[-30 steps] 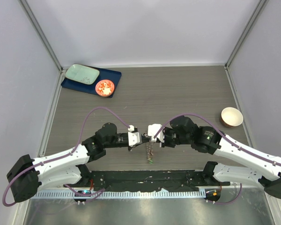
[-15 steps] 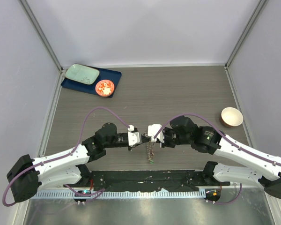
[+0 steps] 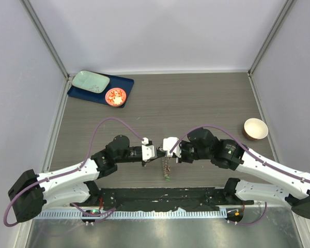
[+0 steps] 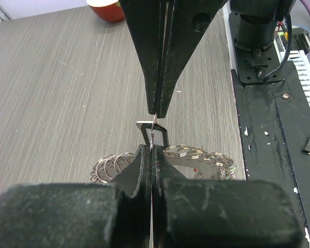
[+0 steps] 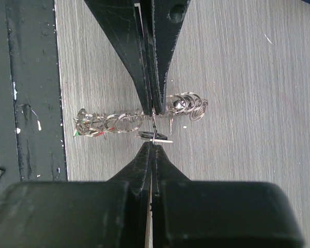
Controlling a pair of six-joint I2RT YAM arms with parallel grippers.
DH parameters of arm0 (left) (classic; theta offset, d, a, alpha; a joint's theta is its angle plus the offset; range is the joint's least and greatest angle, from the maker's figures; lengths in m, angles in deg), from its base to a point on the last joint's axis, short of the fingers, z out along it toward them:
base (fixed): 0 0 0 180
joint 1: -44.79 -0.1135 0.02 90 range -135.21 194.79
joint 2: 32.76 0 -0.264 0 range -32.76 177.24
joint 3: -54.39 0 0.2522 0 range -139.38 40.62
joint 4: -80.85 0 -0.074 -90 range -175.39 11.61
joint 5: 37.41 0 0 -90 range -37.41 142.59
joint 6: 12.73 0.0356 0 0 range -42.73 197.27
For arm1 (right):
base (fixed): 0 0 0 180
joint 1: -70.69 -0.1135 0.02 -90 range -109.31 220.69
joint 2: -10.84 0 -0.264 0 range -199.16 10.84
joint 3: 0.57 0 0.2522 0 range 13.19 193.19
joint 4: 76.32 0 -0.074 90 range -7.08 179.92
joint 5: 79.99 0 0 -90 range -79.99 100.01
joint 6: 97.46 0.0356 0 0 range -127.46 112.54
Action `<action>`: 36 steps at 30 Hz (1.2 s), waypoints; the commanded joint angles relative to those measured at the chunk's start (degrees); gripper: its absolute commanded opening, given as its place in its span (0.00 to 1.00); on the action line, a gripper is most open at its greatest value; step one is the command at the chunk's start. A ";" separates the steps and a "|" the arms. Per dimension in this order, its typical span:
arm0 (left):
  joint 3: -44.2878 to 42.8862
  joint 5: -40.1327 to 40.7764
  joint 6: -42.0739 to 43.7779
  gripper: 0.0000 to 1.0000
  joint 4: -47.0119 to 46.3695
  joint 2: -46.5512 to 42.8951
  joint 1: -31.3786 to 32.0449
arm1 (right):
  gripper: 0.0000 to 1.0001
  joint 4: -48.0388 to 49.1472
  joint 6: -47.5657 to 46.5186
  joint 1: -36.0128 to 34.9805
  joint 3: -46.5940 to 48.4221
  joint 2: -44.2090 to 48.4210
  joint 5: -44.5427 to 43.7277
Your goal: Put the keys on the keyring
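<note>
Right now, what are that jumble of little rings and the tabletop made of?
Keyring: metal, probably steel. It is a string of thin silvery wire loops that catch bright glints.
Table: a matte grey surface with fine, straight wood-grain streaks. The even pattern suggests a printed laminate rather than solid wood, though the look alone can't settle that.

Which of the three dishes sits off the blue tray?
The cream bowl, alone near the right edge; the green plate and orange-red dish both rest on the blue tray.
</note>
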 commanded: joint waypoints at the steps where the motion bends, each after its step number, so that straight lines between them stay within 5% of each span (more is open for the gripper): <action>1: -2.92 -1.08 0.11 0.00 -5.37 -0.26 0.17 | 0.01 1.90 -0.72 -0.39 0.50 0.49 1.19; 36: -3.54 -4.24 -0.50 0.00 -4.84 -0.08 0.17 | 0.01 1.90 -0.81 -0.83 0.41 -0.39 0.57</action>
